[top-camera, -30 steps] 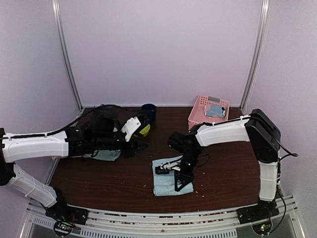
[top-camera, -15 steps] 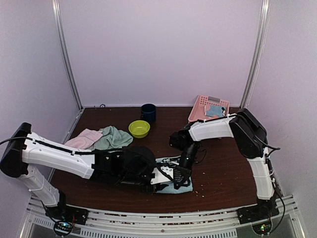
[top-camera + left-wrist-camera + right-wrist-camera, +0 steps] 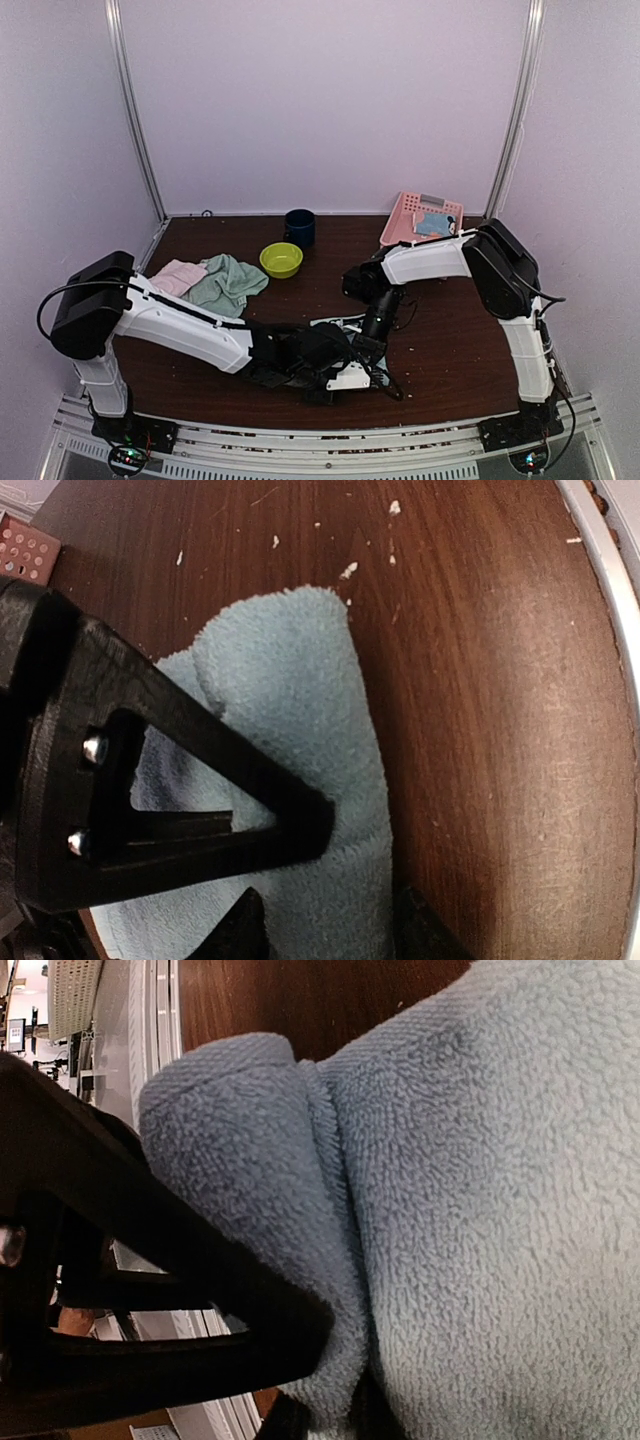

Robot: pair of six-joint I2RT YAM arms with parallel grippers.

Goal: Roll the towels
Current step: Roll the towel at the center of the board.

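The pale blue towel point(image 3: 290, 680) lies at the front middle of the table, one edge rolled over. In the top view only a strip of this towel point(image 3: 333, 323) shows under both arms. My left gripper point(image 3: 330, 935) is open, its fingers standing either side of the rolled edge. My right gripper point(image 3: 330, 1415) is shut on a fold of the same towel point(image 3: 480, 1210), close beside the left gripper point(image 3: 372, 376). From above, the right gripper point(image 3: 360, 352) points down at the cloth. A mint green towel point(image 3: 228, 282) and a pink towel point(image 3: 177, 277) lie crumpled at back left.
A lime-green bowl point(image 3: 281, 260) and a dark blue cup point(image 3: 299, 227) stand at the back middle. A pink lattice basket point(image 3: 405, 228) at back right holds a light blue patterned towel point(image 3: 435, 224). The table's metal rail point(image 3: 622, 700) runs close by the left gripper.
My left arm has swung from the back-left towels across to the front middle, onto the pale blue towel, uncovering the mint and pink towels and the bowl. The right gripper keeps its hold.
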